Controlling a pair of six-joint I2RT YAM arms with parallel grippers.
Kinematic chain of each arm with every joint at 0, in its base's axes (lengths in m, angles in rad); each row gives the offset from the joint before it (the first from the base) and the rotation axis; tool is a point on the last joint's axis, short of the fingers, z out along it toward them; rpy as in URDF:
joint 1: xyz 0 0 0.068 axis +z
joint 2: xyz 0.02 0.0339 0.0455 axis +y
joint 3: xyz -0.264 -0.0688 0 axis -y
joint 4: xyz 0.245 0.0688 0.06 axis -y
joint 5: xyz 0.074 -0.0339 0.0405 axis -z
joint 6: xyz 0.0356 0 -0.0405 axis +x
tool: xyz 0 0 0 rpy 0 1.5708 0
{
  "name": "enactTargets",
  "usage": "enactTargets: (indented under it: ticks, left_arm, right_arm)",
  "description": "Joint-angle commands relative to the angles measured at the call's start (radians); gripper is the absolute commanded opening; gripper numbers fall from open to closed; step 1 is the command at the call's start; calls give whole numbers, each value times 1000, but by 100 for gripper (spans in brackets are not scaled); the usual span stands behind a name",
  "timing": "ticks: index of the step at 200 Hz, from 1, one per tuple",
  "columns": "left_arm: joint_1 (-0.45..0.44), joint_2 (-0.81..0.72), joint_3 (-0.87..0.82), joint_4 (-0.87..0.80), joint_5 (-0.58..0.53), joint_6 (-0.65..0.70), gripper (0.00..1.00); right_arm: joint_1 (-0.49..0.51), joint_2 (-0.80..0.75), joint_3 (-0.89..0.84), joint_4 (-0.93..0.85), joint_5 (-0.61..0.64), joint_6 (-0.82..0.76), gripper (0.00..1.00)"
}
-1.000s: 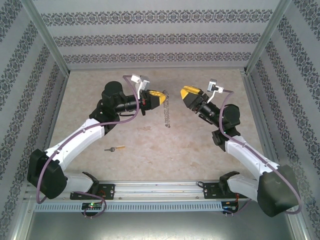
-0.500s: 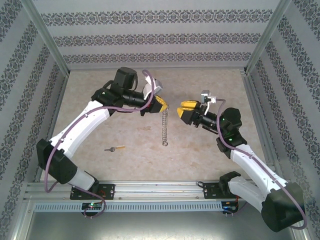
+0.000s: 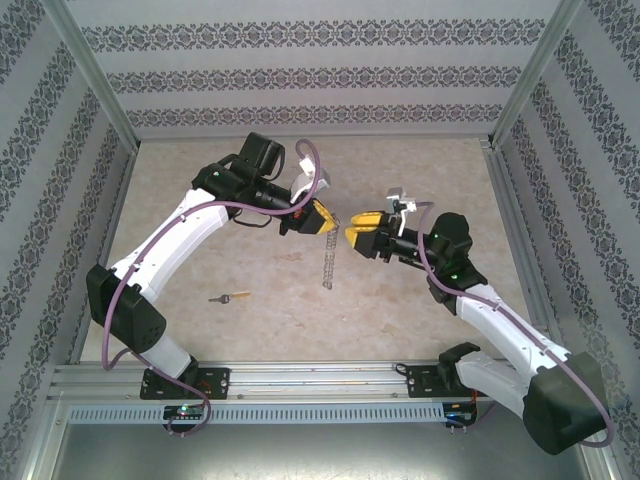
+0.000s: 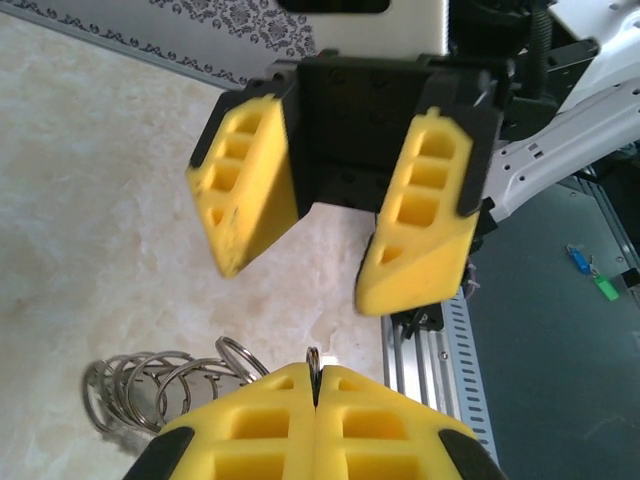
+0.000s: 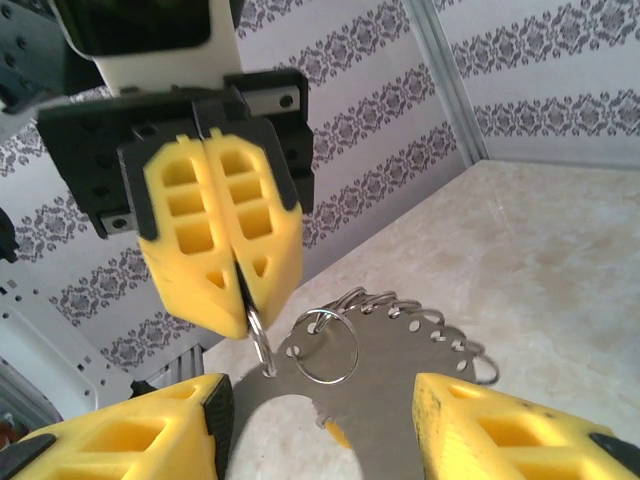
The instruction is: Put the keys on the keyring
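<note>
**Over mid-table, left gripper (image 3: pixel 322 218) pinches the keyring (image 3: pixel 327 264), right gripper (image 3: pixel 357 233) stands part open**

From above and behind, the two grippers meet nose to nose over the middle of the beige table (image 3: pixel 420 170), their yellow fingers near each other but apart. The keyring hangs from the left gripper's tips as a thin grey string of links. Whether its lower end touches the table I cannot tell. The key (image 3: pixel 231 297) lies flat on the table, well to the left of the hanging links and far from both grippers.

On the left wrist camera, the left gripper (image 4: pixel 315 378) has its two pads pressed together, with one thin wire ring nipped in the seam. The rest of the keyring (image 4: pixel 150 385) trails off to the lower left as a row of overlapping loops. Facing it, the right gripper (image 4: pixel 315 283) holds its fingers partly spread, and bare table shows through the gap.

On the right wrist camera, the right gripper (image 5: pixel 320 425) shows its own fingers at the bottom corners, set well apart and gripping nothing. Opposite, the left gripper (image 5: pixel 240 315) is clamped on a ring at its tips. The keyring (image 5: pixel 400 345) fans out to the right from there, one round ring nearest the camera, apart from the right fingers
</note>
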Motion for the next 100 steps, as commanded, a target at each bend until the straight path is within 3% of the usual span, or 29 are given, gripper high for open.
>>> enactTargets:
  ticks: [1,100]
  left_arm:
    - [6,7,35,-35,42,32,0]
    - [-4,18,35,-43,42,39,0]
  right_arm:
    - [22,13,34,18,-5,-41,51]
    - [73,74,83,20,7,-59,42]
